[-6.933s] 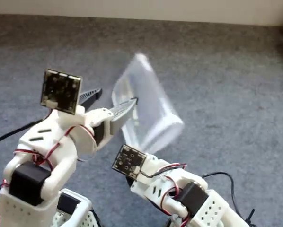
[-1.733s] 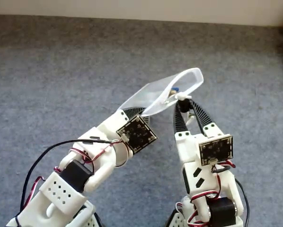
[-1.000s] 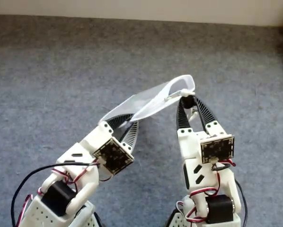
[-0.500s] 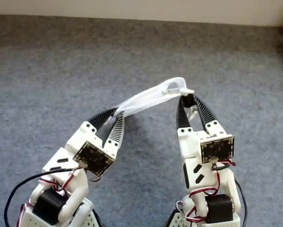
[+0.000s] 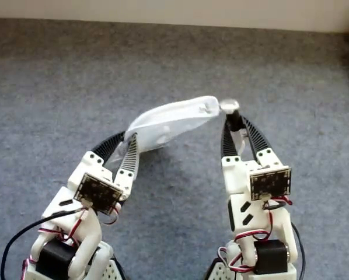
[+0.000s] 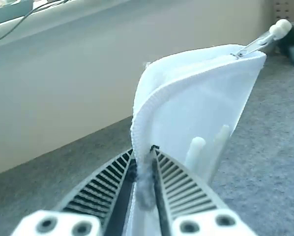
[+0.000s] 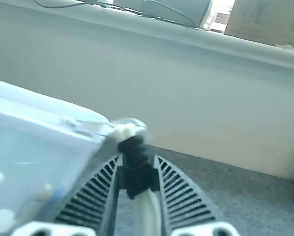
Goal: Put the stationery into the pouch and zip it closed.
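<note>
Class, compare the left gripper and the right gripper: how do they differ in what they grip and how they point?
The left gripper clamps the fabric edge of the pouch; the right gripper pinches only the zipper pull. In the high view the left gripper slants toward the pouch, while the right gripper points straight ahead. Both are shut, holding the pouch above the carpet.

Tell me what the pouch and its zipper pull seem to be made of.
The pouch looks like soft, frosted translucent plastic, maybe vinyl: stationery shows through it and it bends limply. Its zipper pull looks like a thin shiny metal tab with a white bead, probably plastic.
</note>
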You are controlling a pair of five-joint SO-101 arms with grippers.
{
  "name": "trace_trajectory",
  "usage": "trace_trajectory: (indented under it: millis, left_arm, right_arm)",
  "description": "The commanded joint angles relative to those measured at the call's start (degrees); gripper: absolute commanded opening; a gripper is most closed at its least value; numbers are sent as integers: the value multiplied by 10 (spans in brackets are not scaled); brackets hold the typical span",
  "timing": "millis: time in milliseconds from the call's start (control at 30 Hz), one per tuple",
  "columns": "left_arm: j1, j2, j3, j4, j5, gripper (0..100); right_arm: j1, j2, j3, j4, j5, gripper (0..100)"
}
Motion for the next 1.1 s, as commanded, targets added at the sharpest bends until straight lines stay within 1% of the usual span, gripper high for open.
trace_trajectory:
  millis: [0,133,633,767,833,967,1067]
  left_arm:
    - [-66,-17,-15,-5,41,5]
    - [-88,-17,-24,-5,63,5]
    - [-84,-17,-22,-4,61,5]
    - [-36,-17,-21,-2,25,5]
    - [-10,-17,-20,7,7,5]
    - [53,-17,-20,40,-35,5]
    - [82,-17,-20,55,-55,5]
  right_arm:
    - [46,-4,-12,-16,-4,5]
    - [47,-4,-12,-16,-4,5]
    - [46,-4,-10,-16,-2,5]
    - [44,-4,-9,-12,-4,5]
    - [36,-4,-14,13,-5,5]
    - [-24,-3,-35,72,-5,5]
    - [-59,-3,-55,102,-5,6]
